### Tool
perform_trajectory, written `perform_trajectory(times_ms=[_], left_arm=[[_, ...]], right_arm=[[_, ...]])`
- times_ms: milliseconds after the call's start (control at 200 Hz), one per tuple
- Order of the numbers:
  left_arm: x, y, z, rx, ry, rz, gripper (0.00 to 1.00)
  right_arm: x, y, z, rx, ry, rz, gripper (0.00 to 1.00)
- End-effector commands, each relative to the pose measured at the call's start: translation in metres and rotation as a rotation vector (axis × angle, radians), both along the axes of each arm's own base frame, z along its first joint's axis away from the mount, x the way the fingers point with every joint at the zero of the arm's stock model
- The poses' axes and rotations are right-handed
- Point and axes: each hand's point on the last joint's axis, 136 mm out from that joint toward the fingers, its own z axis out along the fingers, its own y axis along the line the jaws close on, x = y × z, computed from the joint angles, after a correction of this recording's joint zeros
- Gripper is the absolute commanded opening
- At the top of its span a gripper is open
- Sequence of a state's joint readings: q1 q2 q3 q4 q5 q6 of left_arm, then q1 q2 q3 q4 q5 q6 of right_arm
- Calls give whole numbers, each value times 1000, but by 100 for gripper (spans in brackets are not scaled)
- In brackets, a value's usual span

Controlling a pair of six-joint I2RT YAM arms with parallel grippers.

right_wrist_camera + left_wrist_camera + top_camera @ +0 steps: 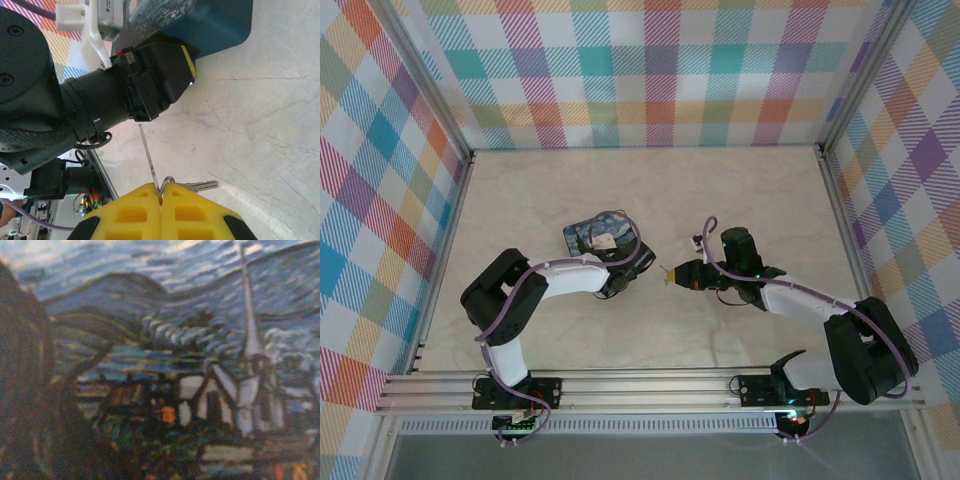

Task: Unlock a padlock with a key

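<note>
Right pincer (161, 192) has its yellow fingertips pressed together on the ring of the key (202, 186). The key's blade sticks out sideways, well above the pale counter (740, 200). A thin metal strip (147, 152) rises from the same pinch. From above, this pincer (668, 275) points toward the left pincer (623, 265), with a small gap between them. The left pincer sits at the near right corner of the padlock (598, 235), near the counter's middle. Whether it is clamped on the padlock I cannot tell. One yellow-padded finger (187, 62) lies against the padlock's blue edge (220, 25). The left wrist camera sees the padlock's painted night-sky face (160, 360) close up and blurred.
</note>
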State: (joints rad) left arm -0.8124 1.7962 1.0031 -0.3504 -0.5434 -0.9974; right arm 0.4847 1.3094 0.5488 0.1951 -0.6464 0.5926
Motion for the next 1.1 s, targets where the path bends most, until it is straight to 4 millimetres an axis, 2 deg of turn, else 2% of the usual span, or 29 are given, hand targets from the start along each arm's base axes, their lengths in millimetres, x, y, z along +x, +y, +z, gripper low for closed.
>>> perform_trajectory(times_ms=[0, 140, 235, 320, 440, 560, 710, 805, 1095], left_arm=[[-5, 3, 16, 54, 2, -22, 27], [-12, -11, 43, -46, 37, -87, 25], [-18, -24, 60, -151, 69, -141, 20], [-21, -22, 70, -232, 125, -144, 12], [-24, -17, 88, -405, 161, -115, 14], [-26, -18, 107, -569, 194, -101, 15], [-26, -24, 113, -781, 269, -52, 15], [-26, -27, 114, -870, 289, -15, 15], [-24, -16, 121, -965, 261, 55, 14]], right_arm=[[-5, -1, -3, -16, 0, 23, 0], [-6, 7, -3, 16, 13, 50, 0], [-2, 18, 0, 63, 10, 67, 0], [3, 25, 1, 88, 21, 60, 0], [11, 28, 0, 101, 33, 30, 0], [6, 37, 5, 100, 16, 60, 0], [-16, 70, 28, 92, -95, 175, 0], [-19, 85, 40, 125, -126, 204, 0], [-8, 100, 32, 165, -73, 204, 0]])
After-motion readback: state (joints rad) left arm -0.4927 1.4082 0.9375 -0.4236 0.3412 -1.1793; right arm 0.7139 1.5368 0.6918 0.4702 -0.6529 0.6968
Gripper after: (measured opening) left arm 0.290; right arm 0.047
